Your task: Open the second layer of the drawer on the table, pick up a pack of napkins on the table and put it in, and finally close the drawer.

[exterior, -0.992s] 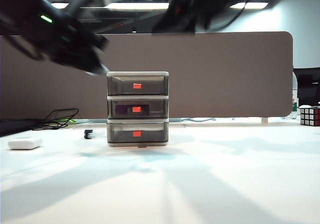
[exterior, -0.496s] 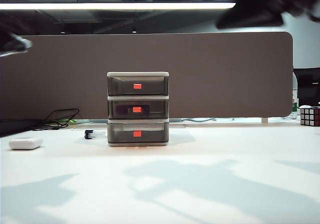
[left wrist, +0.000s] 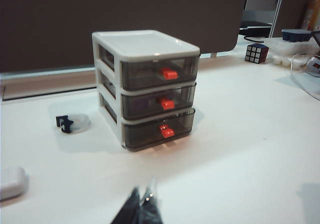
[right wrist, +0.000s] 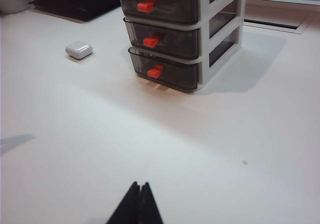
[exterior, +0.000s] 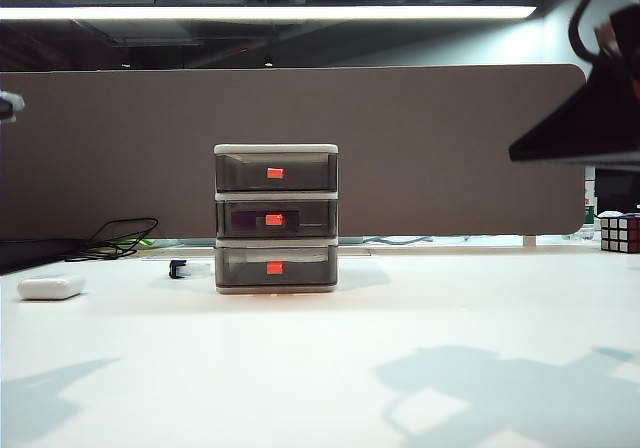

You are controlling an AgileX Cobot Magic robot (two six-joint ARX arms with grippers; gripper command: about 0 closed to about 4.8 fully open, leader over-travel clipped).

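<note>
Outside, the drawer [exterior: 275,219] stands on the table [exterior: 320,368], the second layer [exterior: 275,218] pushed in, something dark purple dimly inside. From the left wrist, the left gripper [left wrist: 142,210] hovers before the drawer, fingers pressed together, holding nothing. From the right wrist, the right gripper [right wrist: 139,204] hangs likewise, closed and empty

A grey-brown partition panel [exterior: 420,148] stands behind the desk under a long ceiling strip light [exterior: 260,12]
</note>
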